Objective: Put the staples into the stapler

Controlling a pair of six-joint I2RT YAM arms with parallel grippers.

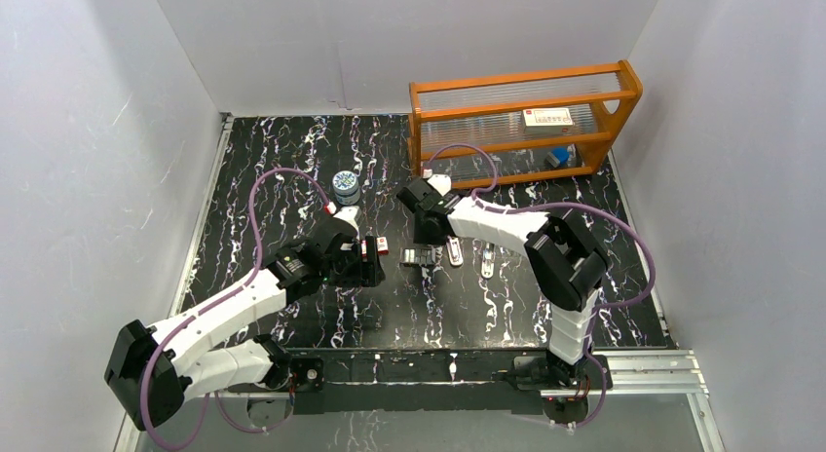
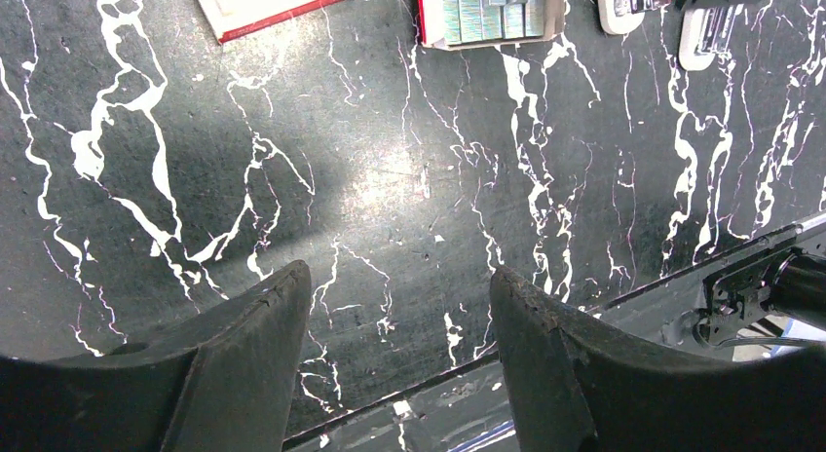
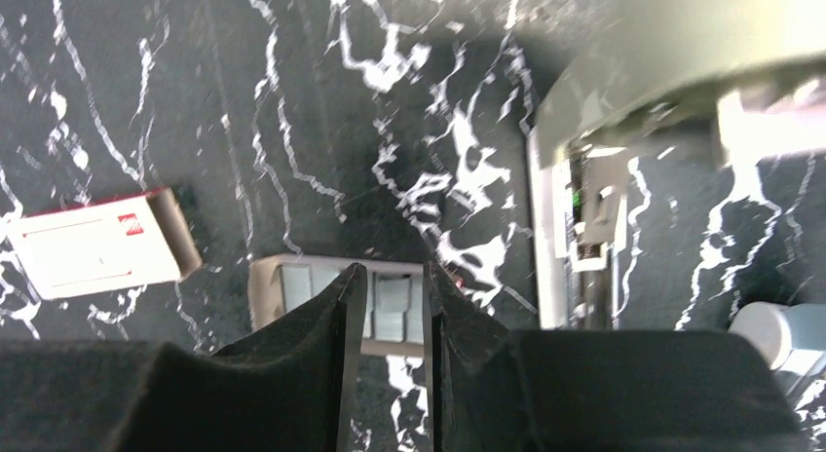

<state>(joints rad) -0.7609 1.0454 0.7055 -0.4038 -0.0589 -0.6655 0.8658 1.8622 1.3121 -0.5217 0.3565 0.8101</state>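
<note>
The staples are silver-grey strips lying in a small beige tray, seen also from above and at the top of the left wrist view. My right gripper hangs straight over them, its jaws a narrow gap apart with nothing between them; the overhead view places it right above the tray. The beige-grey stapler lies open just right of the tray, its metal channel showing. My left gripper is wide open over bare table, left of the tray.
A red-and-white box lies left of the tray, also in the right wrist view. A second piece lies right of the stapler. A round tin stands behind. An orange-framed clear rack is at the back right.
</note>
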